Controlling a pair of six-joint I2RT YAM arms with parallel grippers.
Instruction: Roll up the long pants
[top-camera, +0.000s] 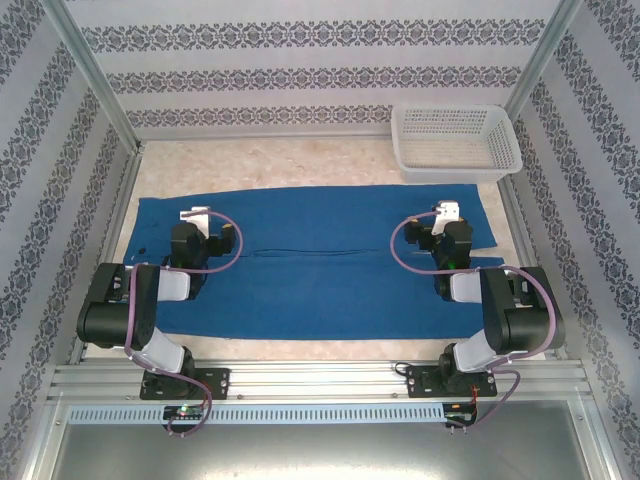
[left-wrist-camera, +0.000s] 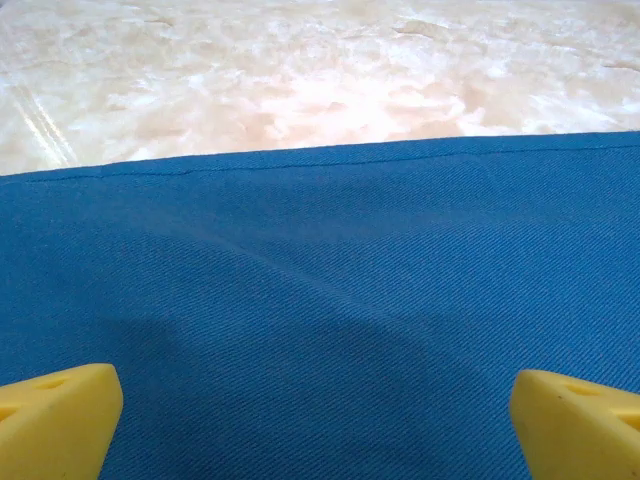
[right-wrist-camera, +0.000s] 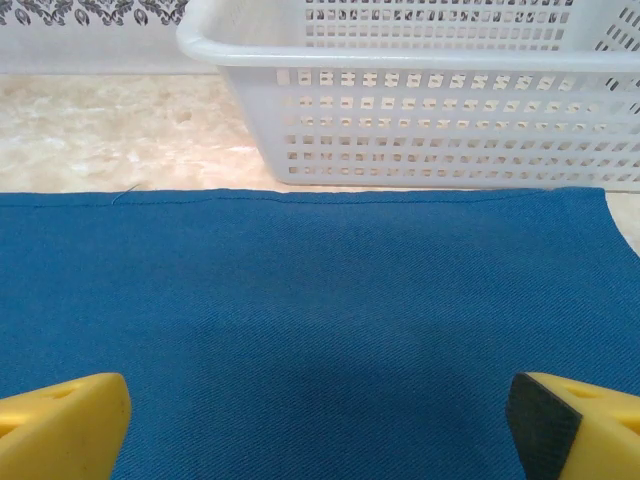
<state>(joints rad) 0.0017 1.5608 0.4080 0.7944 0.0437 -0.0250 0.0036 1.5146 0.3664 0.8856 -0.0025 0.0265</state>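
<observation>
Left hand (top-camera: 196, 214) is spread wide with nothing between its fingers, over the left end of the long pants (top-camera: 320, 265). Right hand (top-camera: 447, 212) is likewise spread and empty over the right end. Pants lie flat, lengthwise across the surface (top-camera: 270, 160), dark centre seam running left to right. Far hem is straight, with bare surface beyond it. White mesh basket (top-camera: 455, 145) sits just beside the far-right hem. Near hem is close to the arm bases.

We saw the long pants (right-wrist-camera: 320, 320) lying flat and blue, their far hem running straight across. Just beyond it stood the white mesh basket (right-wrist-camera: 440, 110) on the pale marbled table (right-wrist-camera: 110, 130). The right gripper (right-wrist-camera: 320, 430) held its yellow fingers wide apart over the fabric.
</observation>
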